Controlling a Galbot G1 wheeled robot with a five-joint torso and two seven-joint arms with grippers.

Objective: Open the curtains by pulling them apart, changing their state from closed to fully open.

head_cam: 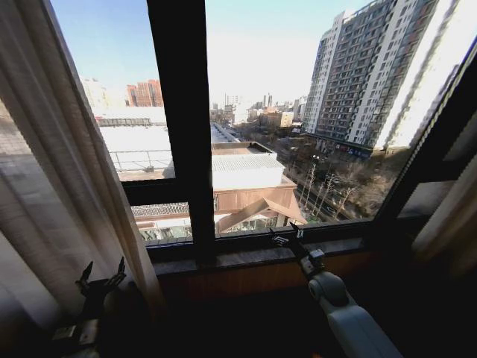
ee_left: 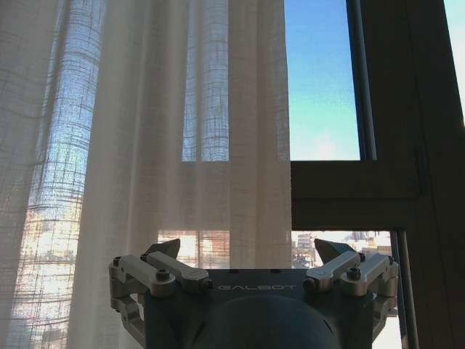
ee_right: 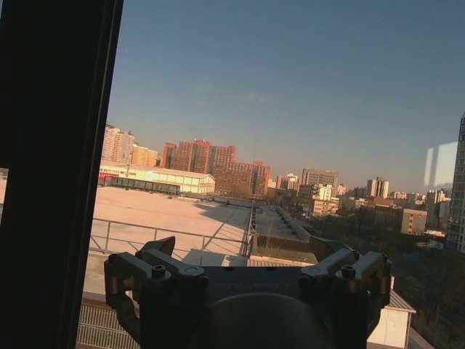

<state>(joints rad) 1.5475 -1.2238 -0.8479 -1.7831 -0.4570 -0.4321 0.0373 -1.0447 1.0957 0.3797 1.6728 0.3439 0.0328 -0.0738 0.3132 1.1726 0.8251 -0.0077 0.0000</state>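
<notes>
With both curtains [head_cam: 67, 179] drawn aside, left gripper [head_cam: 102, 280] at seven o'clock and right gripper [head_cam: 287, 237] at five are hanging open-fingered, gripping nothing.

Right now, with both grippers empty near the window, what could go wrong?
The open left gripper faces the sheer cream pleated curtain; thin fabric might slip between the fingers or snag. The open right gripper sits near the dark window frame and glass, so reaching could bump them. The right-hand curtain panel looks awkwardly far sideways.
</notes>
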